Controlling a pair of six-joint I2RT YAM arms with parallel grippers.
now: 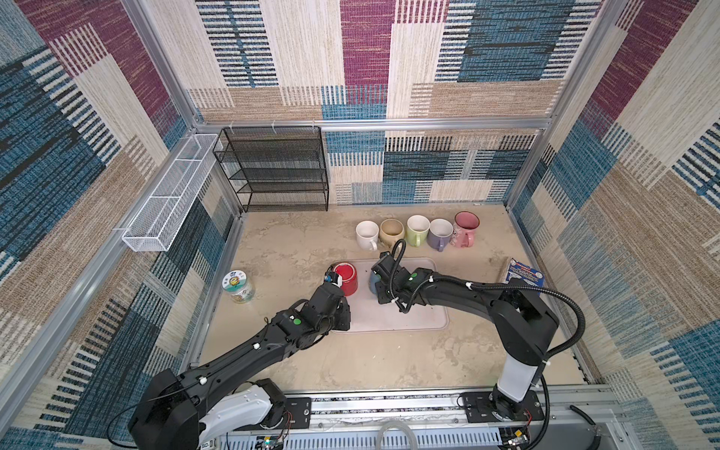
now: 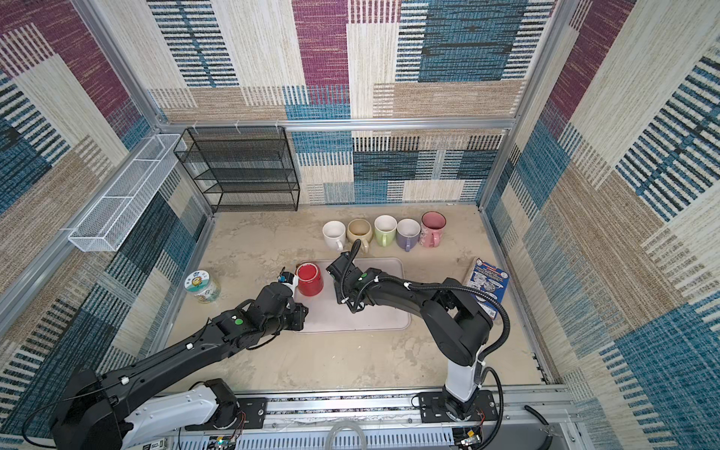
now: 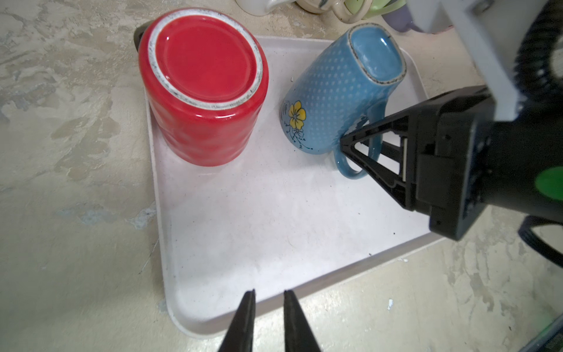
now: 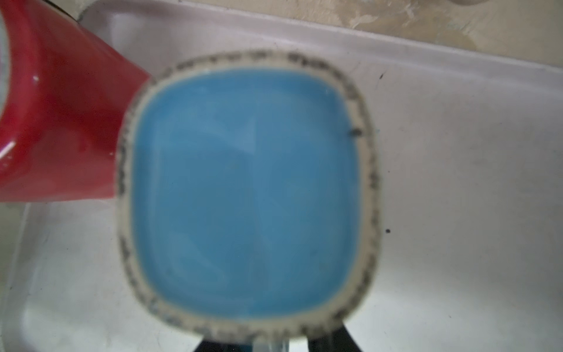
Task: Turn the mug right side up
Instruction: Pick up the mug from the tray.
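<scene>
Right fingers [image 3: 384, 179] astride blue mug [image 3: 329, 97] handle [image 3: 350, 172]

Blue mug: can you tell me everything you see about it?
The blue mug looks like shiny glazed pottery, covered in tiny pale dots, with a yellow flower painted on its side. Its squarish base, ringed by a speckled cream edge, faces up, so it stands upside down, mouth on the pale tray. It is beside the red mug, not touching. Its looped handle sticks out sideways, and the right tool has its jaws either side of it; whether they pinch it is unclear.
</scene>
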